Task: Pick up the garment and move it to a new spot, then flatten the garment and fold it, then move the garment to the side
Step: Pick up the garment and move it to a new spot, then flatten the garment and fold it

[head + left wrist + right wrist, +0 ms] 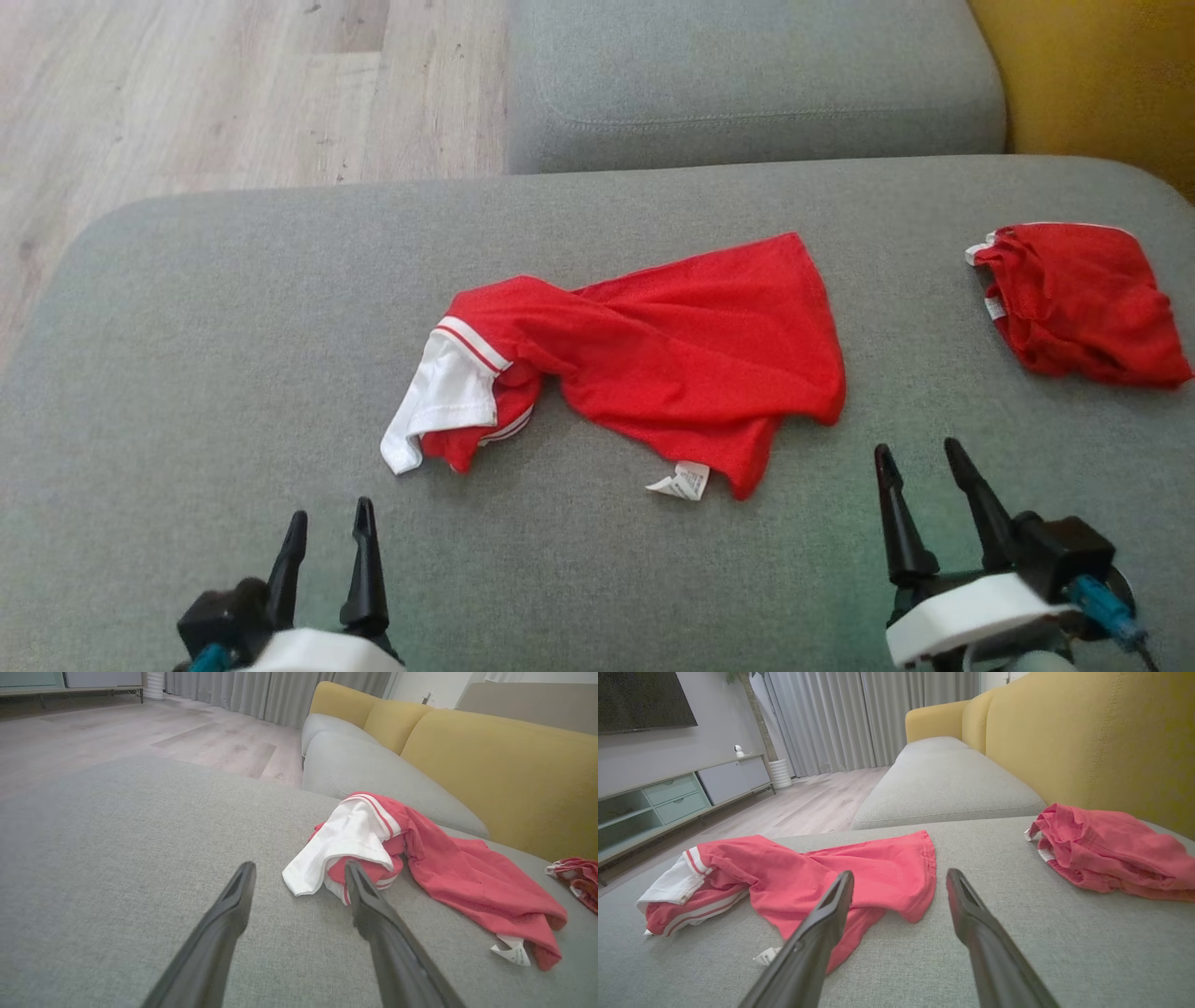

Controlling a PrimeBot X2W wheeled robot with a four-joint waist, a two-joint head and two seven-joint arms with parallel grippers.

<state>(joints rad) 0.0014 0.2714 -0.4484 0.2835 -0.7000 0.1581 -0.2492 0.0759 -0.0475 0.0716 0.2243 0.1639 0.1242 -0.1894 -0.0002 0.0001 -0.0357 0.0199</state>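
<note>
Two red garments lie on the grey seat cushion (233,373) in front of you. The garment (672,345) of the task is the crumpled red shirt in the middle of the cushion, with a white sleeve (446,397) at its left end, bordered with red and white stripes. The second red piece (1083,303) is bunched up well apart from it, near the right edge of the cushion and close to the yellow backrest (1092,75).

Your left tool (330,509) is low at the left, fingers spread and pinching nothing, near the white sleeve. Your right tool (917,446) is also spread and holds nothing – it is near the right hem of the shirt. Bare grey fabric lies between each tool and the shirt.

A small white care label (681,481) sticks out from the near hem of the shirt – its print is too small to read. Beyond the cushion you see another grey seat (747,84) and the wooden floor (187,84).
</note>
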